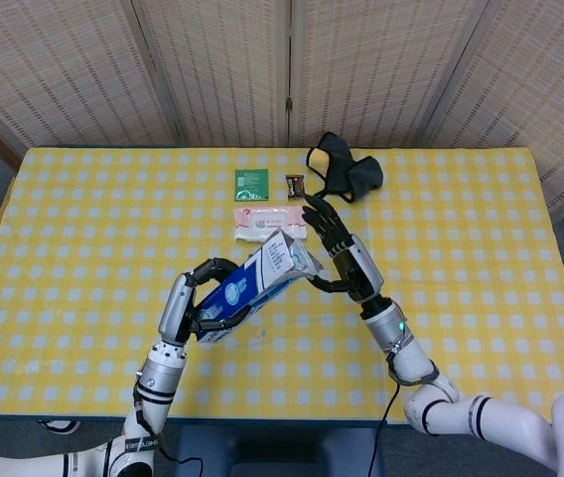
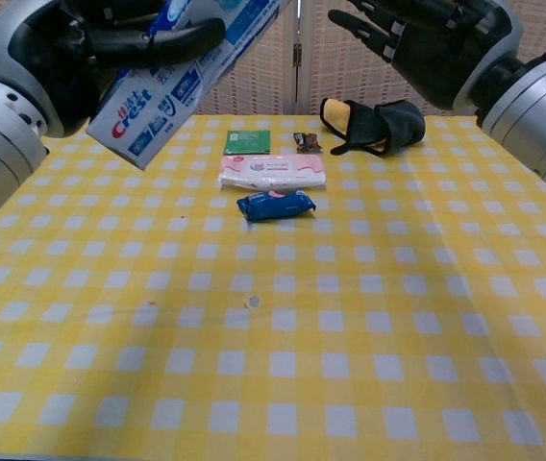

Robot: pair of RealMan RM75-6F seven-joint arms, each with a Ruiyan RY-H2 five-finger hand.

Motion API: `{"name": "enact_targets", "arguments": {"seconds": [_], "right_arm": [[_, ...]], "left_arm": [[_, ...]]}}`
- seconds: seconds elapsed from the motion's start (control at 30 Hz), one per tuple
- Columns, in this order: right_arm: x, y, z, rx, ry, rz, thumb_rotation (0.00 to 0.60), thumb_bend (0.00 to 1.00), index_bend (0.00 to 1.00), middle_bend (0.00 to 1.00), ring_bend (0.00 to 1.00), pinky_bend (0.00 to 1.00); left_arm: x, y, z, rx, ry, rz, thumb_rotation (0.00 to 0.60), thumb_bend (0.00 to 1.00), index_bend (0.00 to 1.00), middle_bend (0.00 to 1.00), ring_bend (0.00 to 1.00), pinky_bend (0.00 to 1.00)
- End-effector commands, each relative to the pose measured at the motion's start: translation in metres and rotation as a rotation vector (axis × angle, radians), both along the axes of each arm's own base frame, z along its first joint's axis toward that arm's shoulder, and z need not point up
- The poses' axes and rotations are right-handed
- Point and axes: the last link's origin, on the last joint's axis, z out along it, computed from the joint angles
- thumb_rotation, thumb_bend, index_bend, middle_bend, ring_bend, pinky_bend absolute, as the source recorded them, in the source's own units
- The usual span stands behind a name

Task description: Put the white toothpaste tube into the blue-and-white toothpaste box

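The blue-and-white toothpaste box (image 1: 254,281) was held off the table in my left hand (image 1: 195,303), tilted so that its open end (image 1: 288,252) pointed up and toward my right side; the chest view showed its "Crest" face (image 2: 148,101) with my dark fingers (image 2: 148,40) wrapped over the top. The white toothpaste tube could not be told apart from the box in either view. My left forearm rose from the near table edge, hand curled around the box's lower half. My right hand (image 1: 340,254) stood just beside the open end, holding nothing, its fingers (image 1: 320,217) spread and straight, palm turned toward the box. Beyond the hands, on the yellow checked tablecloth (image 1: 461,238), lay a pink-and-white wipes packet (image 1: 267,219), a blue packet (image 2: 275,204), a green sachet (image 1: 251,180), a small brown wrapped sweet (image 1: 295,184) and a black cloth with a yellow lining (image 1: 346,171).
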Motion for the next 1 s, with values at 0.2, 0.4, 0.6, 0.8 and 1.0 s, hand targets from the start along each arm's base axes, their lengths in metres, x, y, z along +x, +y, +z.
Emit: {"name": "enact_targets", "arguments": {"seconds": [0.2, 0.4, 0.6, 0.8, 1.0], "right_arm": [[-0.008, 0.000, 0.007, 0.022, -0.046, -0.013, 0.600, 0.29, 0.00, 0.00, 0.00, 0.00], [-0.016, 0.001, 0.013, 0.019, -0.065, -0.022, 0.600, 0.29, 0.00, 0.00, 0.00, 0.00], [-0.037, 0.003, 0.019, -0.007, -0.011, -0.055, 0.600, 0.29, 0.00, 0.00, 0.00, 0.00], [-0.068, 0.003, 0.037, -0.090, 0.144, -0.092, 0.600, 0.29, 0.00, 0.00, 0.00, 0.00], [-0.103, 0.019, 0.071, -0.199, 0.325, -0.107, 0.600, 0.29, 0.00, 0.00, 0.00, 0.00]], "left_arm": [[-0.006, 0.005, 0.000, 0.016, -0.005, 0.013, 0.600, 0.29, 0.55, 0.66, 0.53, 0.59], [-0.015, 0.012, 0.004, 0.034, -0.005, 0.035, 0.600, 0.29, 0.55, 0.66, 0.53, 0.59], [-0.026, 0.019, 0.012, 0.054, -0.009, 0.063, 0.600, 0.29, 0.55, 0.66, 0.53, 0.59], [-0.032, 0.017, 0.012, 0.050, 0.025, 0.058, 0.600, 0.29, 0.55, 0.66, 0.53, 0.59], [-0.039, 0.008, 0.010, 0.037, 0.022, 0.042, 0.600, 0.29, 0.54, 0.66, 0.52, 0.57]]}}
